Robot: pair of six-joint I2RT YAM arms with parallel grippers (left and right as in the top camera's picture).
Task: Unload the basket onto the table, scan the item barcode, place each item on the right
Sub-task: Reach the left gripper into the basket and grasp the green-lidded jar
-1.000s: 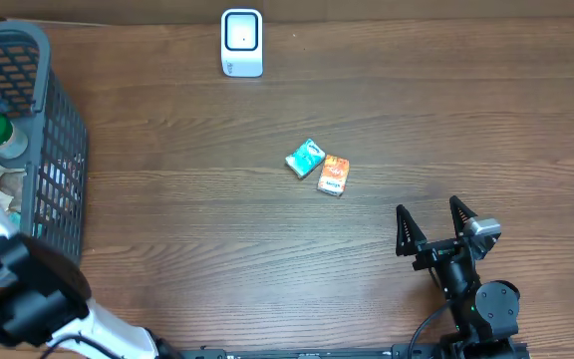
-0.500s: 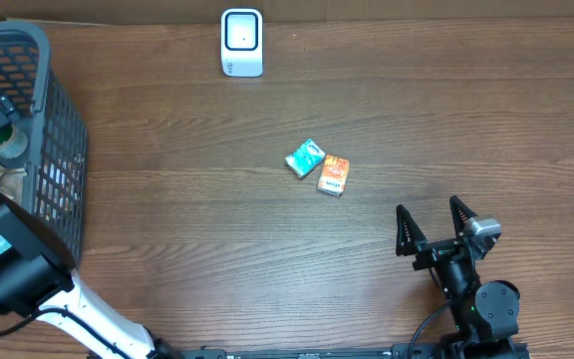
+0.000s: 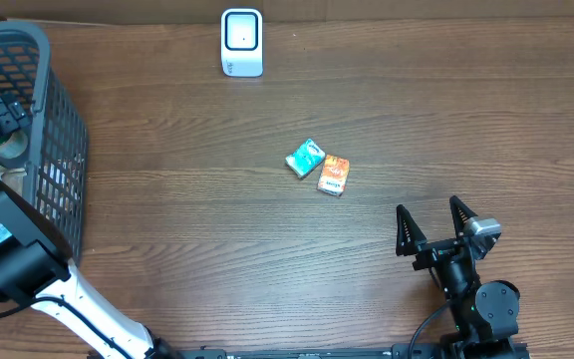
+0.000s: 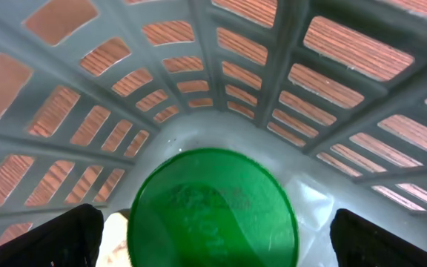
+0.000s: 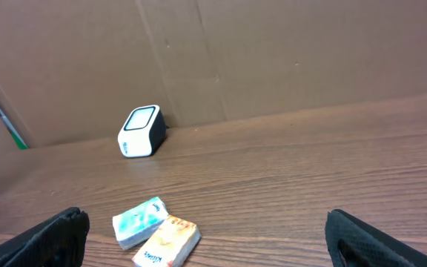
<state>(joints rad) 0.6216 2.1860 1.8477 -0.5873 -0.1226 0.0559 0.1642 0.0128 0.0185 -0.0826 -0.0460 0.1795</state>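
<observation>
Showing illegible embossed lettering, green lid point(image 4: 212, 215) sits in basket point(image 4: 273, 74).

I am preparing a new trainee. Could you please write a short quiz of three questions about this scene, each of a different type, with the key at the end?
1. True or false: the orange packet lies against the white scanner.
2. Where is the green lid? A) inside the grey basket, under the left gripper; B) beside the orange packet; C) on top of the white scanner.
3. Fill in: the right gripper has its jaws ___ and holds nothing.

Key
1. False: it lies mid-table next to the teal packet, well apart from the scanner.
2. A
3. open
</observation>
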